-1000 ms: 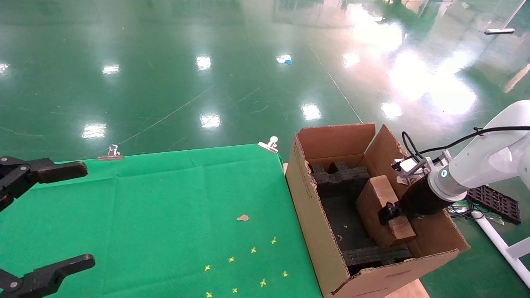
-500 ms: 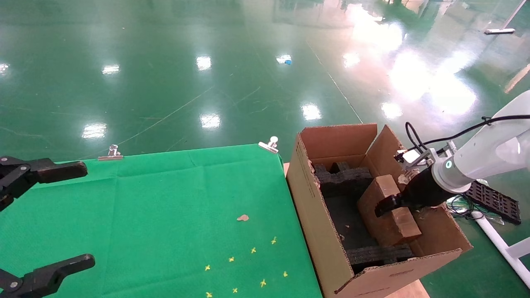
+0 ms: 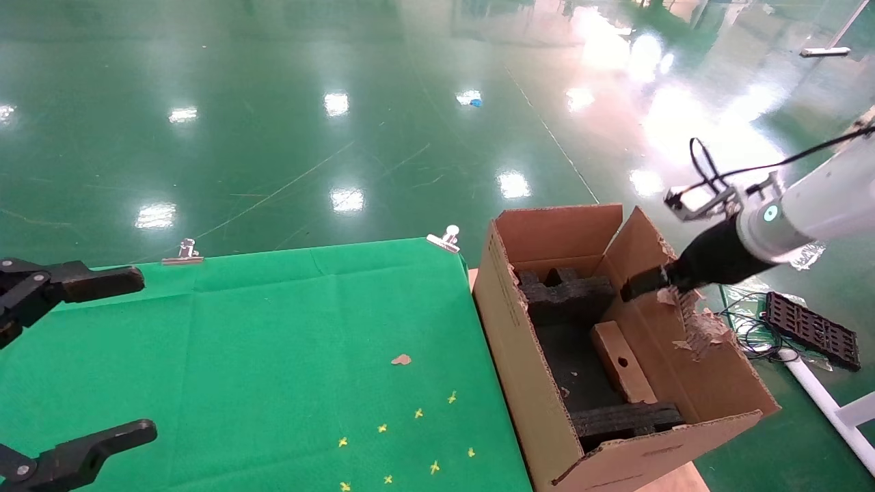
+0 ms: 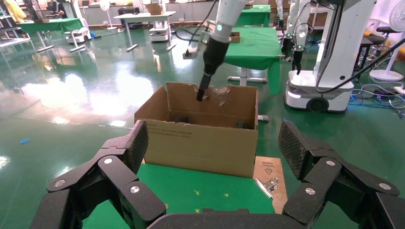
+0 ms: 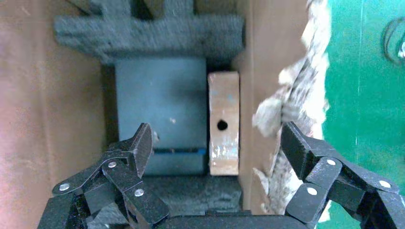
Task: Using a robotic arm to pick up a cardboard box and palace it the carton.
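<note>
Brown cardboard box (image 3: 621,362), small and flat: I log it inside the carton (image 3: 519,355), standing on its thin edge with the round hole facing up, close against the carton's right wall. One end sits by the near black foam block (image 3: 625,418); the far foam block (image 3: 564,294) lies beyond its other end. On my right wrist view the cardboard box (image 5: 223,123) shows the same hole, a dark foam floor (image 5: 160,107) beside it and the wall's ragged edge on its other side.

Carton: large, corrugated, flaps up, right flap torn (image 3: 697,326) and ragged. It stands just off the right edge of the green cloth (image 3: 260,355).

Right gripper (image 3: 639,283), on the robotic arm (image 3: 813,205): above the carton's right flap, near the tear, well clear of the cardboard box. My wrist view shows its fingers (image 5: 143,145) spread wide with nothing between them.

Left gripper (image 3: 109,352): over the cloth's left side, far from the carton, fingers (image 4: 131,145) wide apart, empty.

Also on the cloth: yellow cross marks (image 3: 417,437), a brown scrap (image 3: 400,359), and metal clips (image 3: 444,239) on the far edge. Glossy green floor (image 3: 307,102) beyond.
</note>
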